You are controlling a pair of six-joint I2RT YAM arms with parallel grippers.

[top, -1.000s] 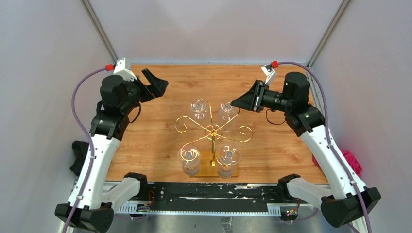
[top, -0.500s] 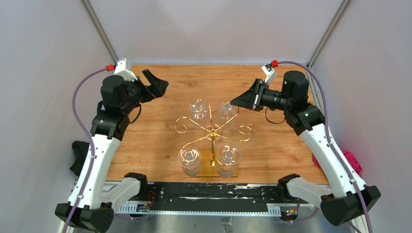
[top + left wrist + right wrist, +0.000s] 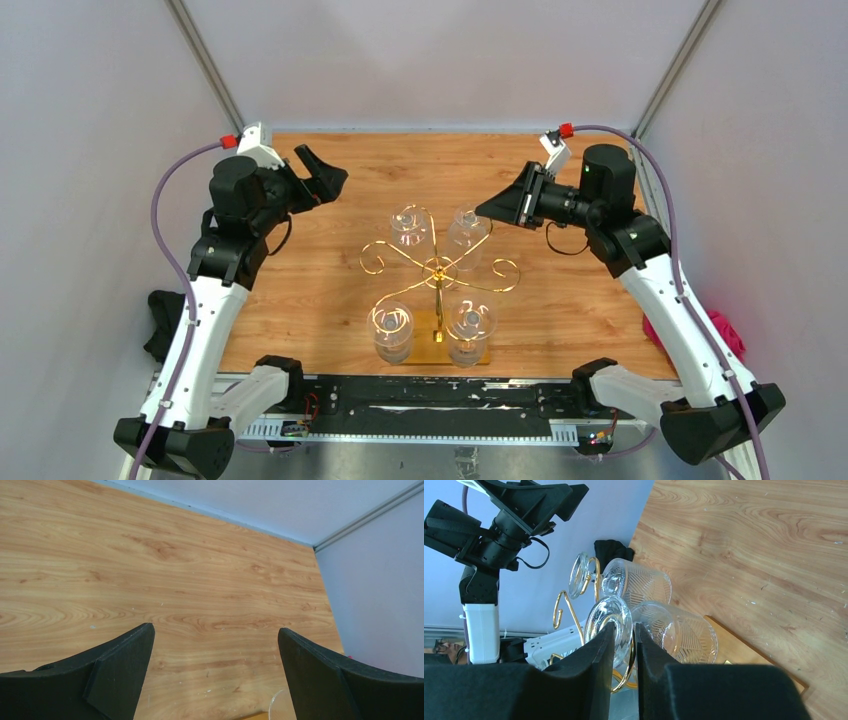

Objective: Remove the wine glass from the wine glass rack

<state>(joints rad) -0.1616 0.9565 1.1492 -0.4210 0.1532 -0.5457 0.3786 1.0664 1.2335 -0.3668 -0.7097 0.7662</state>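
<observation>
A: Wooden tabletop (image 3: pixel 320 285); saw wine glass (image 3: pixel 463 238) foot-up on wine glass rack (image 3: pixel 438 268). Judged light, slick, brittle.
B: Reckoned stem safest. Found right end effector (image 3: pixel 625 626) narrow at foot, grip unclear; left end effector (image 3: pixel 215 629) wide.

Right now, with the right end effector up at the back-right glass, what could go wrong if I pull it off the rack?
1. The narrow gap of the right end effector frames both the wine glass foot and a gold rack arm: it may pinch wire and drag the rack.
2. The neighbouring glass hangs close and could get knocked.
3. The left end effector is open, far off, steadying nothing.
</observation>
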